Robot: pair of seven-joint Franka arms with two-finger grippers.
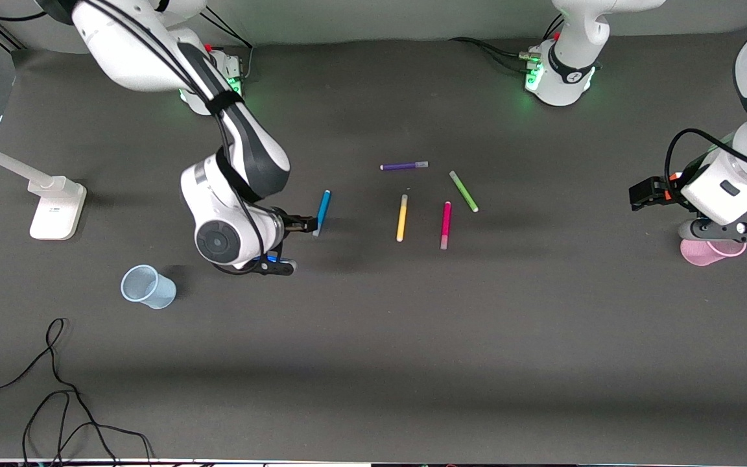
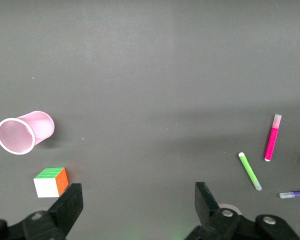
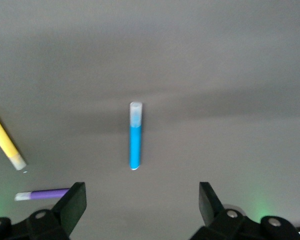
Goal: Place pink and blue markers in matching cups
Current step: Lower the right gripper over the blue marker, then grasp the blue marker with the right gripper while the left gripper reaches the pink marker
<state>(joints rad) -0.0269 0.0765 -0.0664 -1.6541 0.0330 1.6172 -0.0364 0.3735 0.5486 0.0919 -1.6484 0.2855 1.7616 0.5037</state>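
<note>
While both grippers stand spread, right gripper (image 1: 296, 243) hangs beside blue marker (image 1: 323, 212), left gripper (image 1: 733, 228) over pink cup (image 1: 704, 253), on dark grey table (image 1: 412, 337).

Even, diffuse overhead light falls on the dark grey worktop (image 1: 373, 363), which looks matte with no glare. Shadows are soft and faint: a broad dim band crosses the worktop nearer the front camera, and the right arm (image 1: 244, 155) throws a vague smudge beneath itself. Green indicator lights glow at both arm bases. The front view and left wrist view are sharp; the right wrist view is soft and hazy, the blue marker (image 3: 135, 135) blurred at its edges
</note>
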